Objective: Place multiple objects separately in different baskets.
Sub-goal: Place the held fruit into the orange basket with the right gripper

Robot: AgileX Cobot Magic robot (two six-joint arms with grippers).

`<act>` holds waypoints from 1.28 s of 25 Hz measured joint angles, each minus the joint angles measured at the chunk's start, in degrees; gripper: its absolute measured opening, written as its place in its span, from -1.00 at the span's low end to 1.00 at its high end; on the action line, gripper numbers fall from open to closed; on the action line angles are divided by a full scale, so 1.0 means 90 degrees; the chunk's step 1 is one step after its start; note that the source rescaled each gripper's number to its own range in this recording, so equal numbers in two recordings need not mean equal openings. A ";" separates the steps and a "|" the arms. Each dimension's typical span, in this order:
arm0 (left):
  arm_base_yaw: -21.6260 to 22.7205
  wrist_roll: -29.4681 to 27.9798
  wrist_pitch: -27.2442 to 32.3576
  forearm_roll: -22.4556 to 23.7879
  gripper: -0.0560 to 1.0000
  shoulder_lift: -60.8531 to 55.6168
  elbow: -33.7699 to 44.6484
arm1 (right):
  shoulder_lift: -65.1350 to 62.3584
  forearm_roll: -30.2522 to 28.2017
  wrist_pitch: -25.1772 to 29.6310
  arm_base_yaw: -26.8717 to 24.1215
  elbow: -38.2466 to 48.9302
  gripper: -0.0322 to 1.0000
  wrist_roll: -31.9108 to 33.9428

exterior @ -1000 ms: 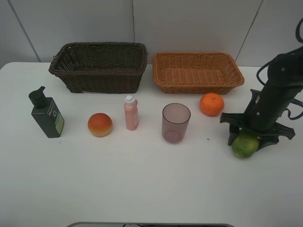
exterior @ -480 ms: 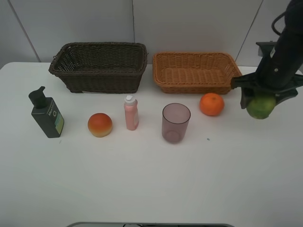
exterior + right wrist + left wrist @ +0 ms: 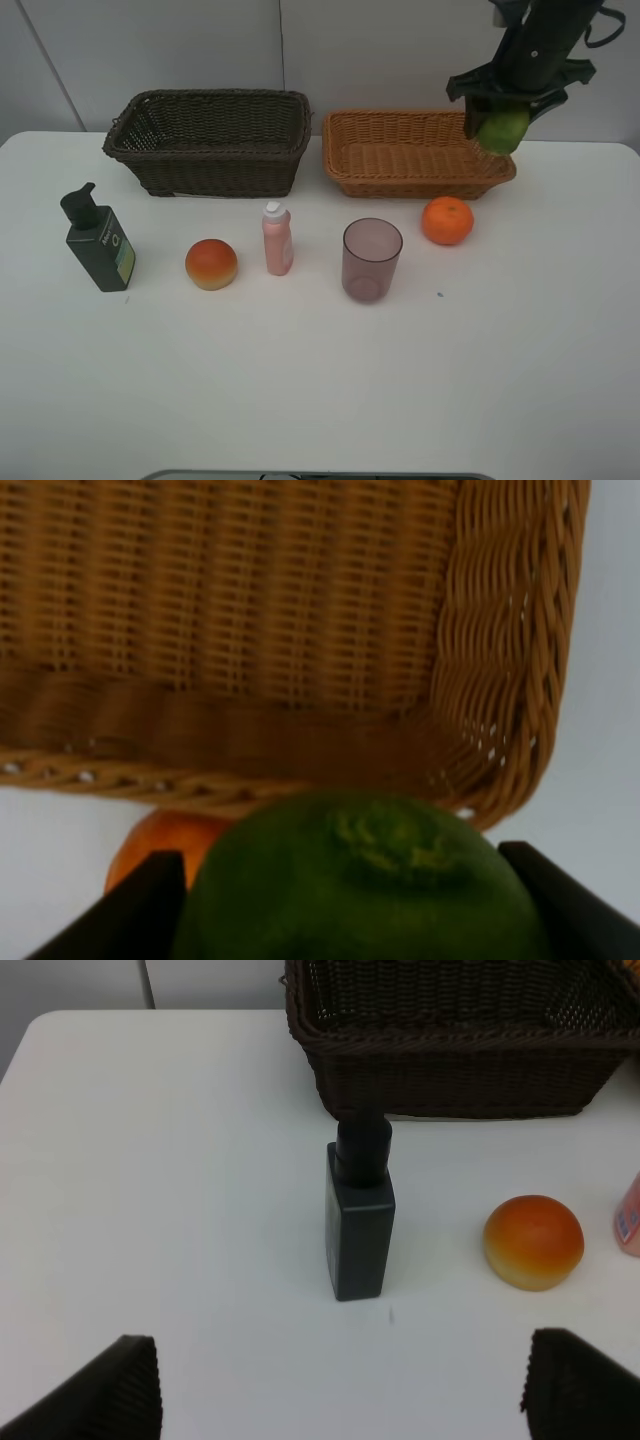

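My right gripper (image 3: 503, 125) is shut on the green round fruit (image 3: 503, 129) and holds it in the air over the right end of the light tan basket (image 3: 352, 176). In the right wrist view the green fruit (image 3: 362, 880) fills the space between the fingers (image 3: 145, 902), with the tan basket (image 3: 500, 660) and the orange (image 3: 150, 844) below. On the table stand the orange (image 3: 447, 220), purple cup (image 3: 372, 260), pink bottle (image 3: 277, 238), peach-like fruit (image 3: 211, 264) and dark green pump bottle (image 3: 98, 240). My left gripper (image 3: 340, 1390) is open, high above the table and well short of the pump bottle (image 3: 360, 1210).
The dark brown basket (image 3: 140, 150) stands at the back left beside the tan one, with nothing visible inside. A white wall rises right behind both baskets. The left wrist view also shows the peach-like fruit (image 3: 533, 1241) and the brown basket (image 3: 450, 1060).
My right gripper has lifted the green fruit off the table at the right and carried it up and back, to above the tan basket's right end. The left arm has not moved.
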 joint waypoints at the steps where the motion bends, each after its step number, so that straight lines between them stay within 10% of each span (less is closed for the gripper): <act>1: 0.0000 0.0000 0.0000 0.0000 0.78 0.0000 0.0000 | 0.0169 -0.0007 0.0018 0.0000 -0.0195 0.23 -0.0006; 9: 0.0000 0.0000 0.0000 0.0000 0.78 0.0000 0.0000 | 0.1393 -0.0042 -0.0086 0.0000 -0.1596 0.23 -0.0168; 32: 0.0000 0.0000 0.0000 0.0000 0.78 0.0000 0.0000 | 0.2360 0.0201 -0.1388 0.0000 -0.1686 0.23 0.0099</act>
